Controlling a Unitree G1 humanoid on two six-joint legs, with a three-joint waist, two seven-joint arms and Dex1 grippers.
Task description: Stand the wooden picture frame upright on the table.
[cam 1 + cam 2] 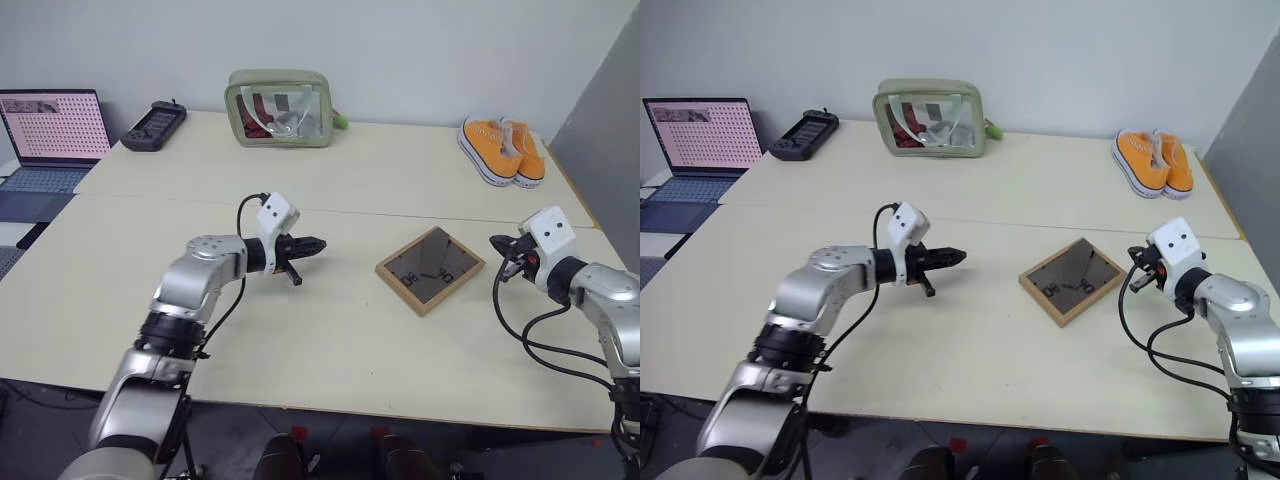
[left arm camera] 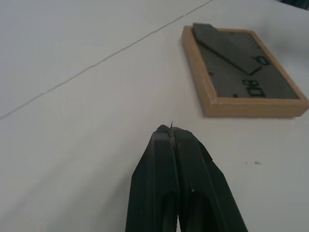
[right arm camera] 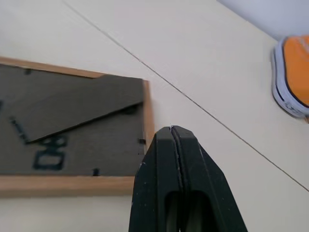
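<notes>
The wooden picture frame [image 1: 430,269] lies face down on the table [image 1: 330,340], dark back up. Left gripper [image 1: 312,244] and right gripper [image 1: 500,243] flank it, both clenched empty, not touching.

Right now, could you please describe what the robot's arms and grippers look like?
Both arms are silver-grey metal with black joints. Each wrist carries a white boxy housing, and black cables loop from it back along the arm. The left gripper and right gripper each end in tapered black jaws.
</notes>
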